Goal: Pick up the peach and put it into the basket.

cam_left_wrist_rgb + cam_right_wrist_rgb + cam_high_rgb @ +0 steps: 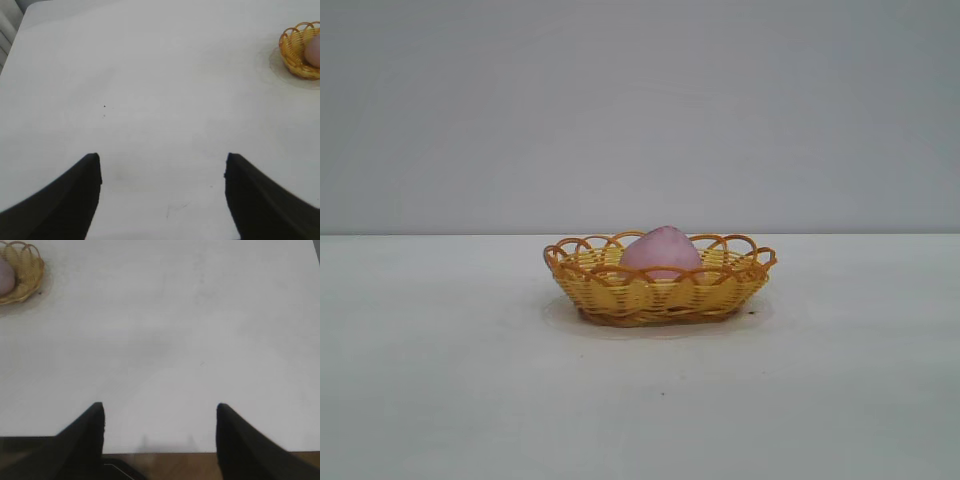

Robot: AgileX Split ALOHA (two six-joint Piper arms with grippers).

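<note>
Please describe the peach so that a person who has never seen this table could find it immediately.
On the white table, look at the middle for the only object standing there, a shallow yellow-orange woven basket with a looped rim. The peach sits inside it: a matte, dusty-pink rounded lump with a slightly pointed top, rising above the rim.

The basket's (660,290) near wall hides the lower half of the peach (661,250) in the exterior view. In the left wrist view the picture's edge cuts off the basket (299,50) and most of the peach (313,50); the right wrist view likewise crops both basket (22,277) and peach (5,277).
</note>
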